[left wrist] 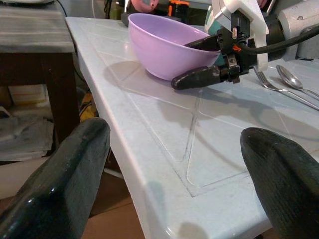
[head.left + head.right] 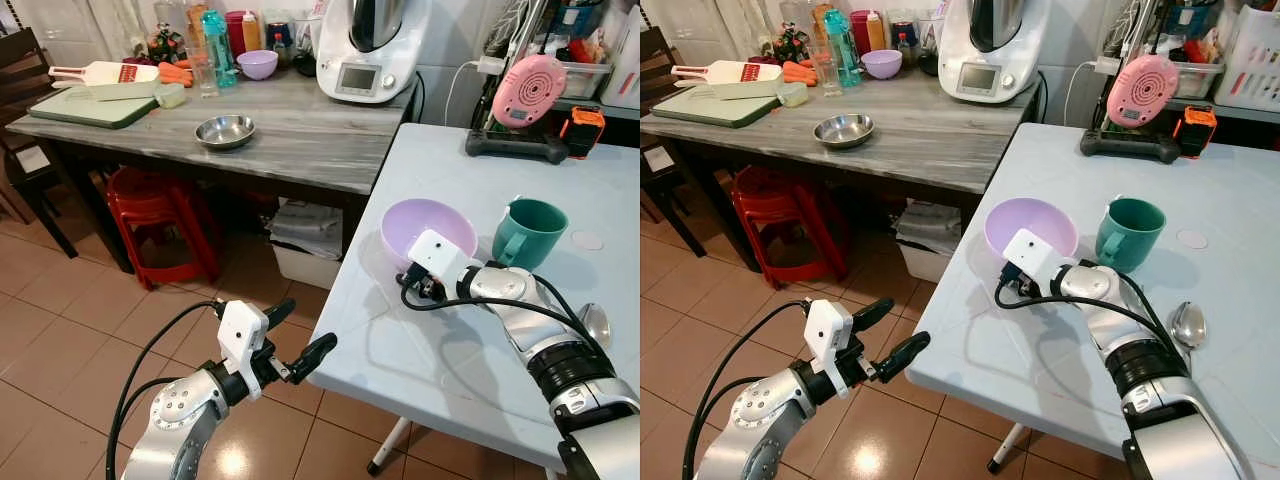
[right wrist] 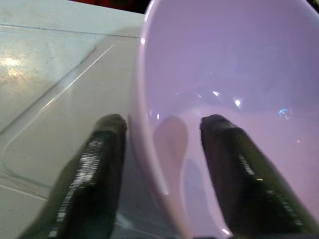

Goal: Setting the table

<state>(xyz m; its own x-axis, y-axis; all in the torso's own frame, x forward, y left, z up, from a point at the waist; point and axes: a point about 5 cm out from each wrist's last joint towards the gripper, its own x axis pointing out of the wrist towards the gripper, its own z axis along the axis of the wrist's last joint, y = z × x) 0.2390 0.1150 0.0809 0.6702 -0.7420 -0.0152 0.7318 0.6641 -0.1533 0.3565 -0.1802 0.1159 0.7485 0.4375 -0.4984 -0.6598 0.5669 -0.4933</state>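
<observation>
A purple bowl (image 2: 430,225) stands near the left edge of the pale blue table (image 2: 450,370), with a teal mug (image 2: 530,232) just to its right. My right gripper (image 3: 163,122) is open and straddles the bowl's near rim, one finger (image 3: 234,169) inside and the other finger (image 3: 94,169) outside; small gaps show on both sides of the wall. A spoon (image 2: 1188,325) and a fork (image 1: 279,89) lie on the table to the right of that arm. My left gripper (image 2: 305,325) is open, off the table's front left corner and slightly above its top, holding nothing.
A grey wooden counter (image 2: 300,140) at the back left carries a steel bowl (image 2: 225,130), a cutting board (image 2: 90,108) and a kitchen machine (image 2: 365,45). Red stools (image 2: 155,215) and a box (image 2: 310,245) sit under it. A pink device (image 2: 528,90) stands at the table's far end.
</observation>
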